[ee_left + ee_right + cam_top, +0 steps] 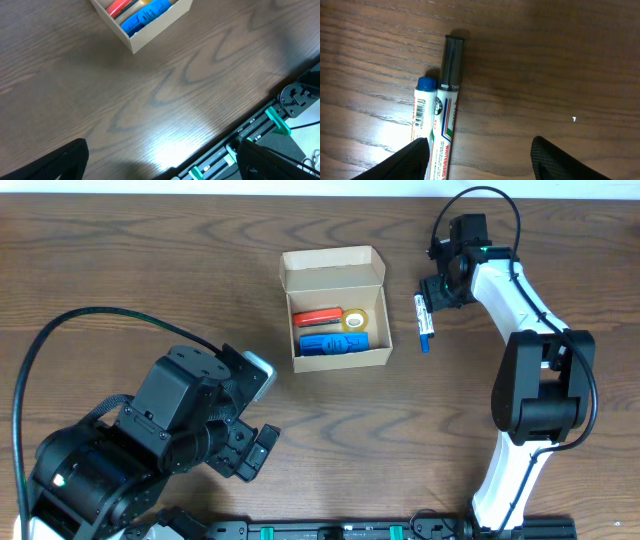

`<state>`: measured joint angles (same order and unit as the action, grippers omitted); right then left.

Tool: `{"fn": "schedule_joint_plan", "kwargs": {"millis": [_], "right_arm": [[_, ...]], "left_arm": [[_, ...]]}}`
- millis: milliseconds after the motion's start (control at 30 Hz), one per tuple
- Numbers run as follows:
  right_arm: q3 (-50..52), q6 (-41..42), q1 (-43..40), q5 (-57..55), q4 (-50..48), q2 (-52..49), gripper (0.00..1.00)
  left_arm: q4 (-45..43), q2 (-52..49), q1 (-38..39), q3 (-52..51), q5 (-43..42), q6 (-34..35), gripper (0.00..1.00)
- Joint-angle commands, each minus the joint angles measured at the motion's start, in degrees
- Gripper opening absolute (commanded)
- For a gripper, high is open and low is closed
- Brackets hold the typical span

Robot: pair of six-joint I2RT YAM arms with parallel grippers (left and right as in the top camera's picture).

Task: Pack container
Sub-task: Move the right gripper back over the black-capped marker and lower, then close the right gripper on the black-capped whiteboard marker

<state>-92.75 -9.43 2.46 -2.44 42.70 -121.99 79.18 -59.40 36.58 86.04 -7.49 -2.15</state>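
Note:
The container (345,360) is an open tan cardboard box at the table's middle back, its flap lid standing up behind it. It holds a red pen (318,316), a yellow tape roll (355,319) and a chunky blue object (332,342). Two whiteboard markers lie side by side on the table to its right (425,320), one with a blue cap (426,115) and one with a black cap (452,65). My right gripper (482,162) is open and empty just above them (438,288). My left gripper (160,165) is open and empty near the front edge (255,452). The box's corner shows in the left wrist view (150,32).
A black rail with green clips (260,130) runs along the table's front edge. The right arm's white links (520,290) reach from the front right to the back right. Bare wood lies between the box and my left gripper.

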Motion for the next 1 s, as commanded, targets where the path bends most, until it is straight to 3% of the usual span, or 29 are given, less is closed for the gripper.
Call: {"fn": "schedule_joint_plan", "kwargs": {"millis": [0, 700, 967], "right_arm": [[1.1, 1.3, 0.3, -0.8, -0.1, -1.0, 0.68], [1.1, 1.7, 0.2, -3.6, 0.2, -4.1, 0.67], [1.3, 1.6, 0.2, -2.9, -0.3, -4.3, 0.60]], "left_arm": [[0.2, 0.3, -0.2, -0.1, 0.2, 0.0, 0.95], [0.2, 0.3, -0.2, -0.1, 0.2, 0.0, 0.95], [0.2, 0.3, -0.2, -0.1, 0.2, 0.0, 0.95]]}}
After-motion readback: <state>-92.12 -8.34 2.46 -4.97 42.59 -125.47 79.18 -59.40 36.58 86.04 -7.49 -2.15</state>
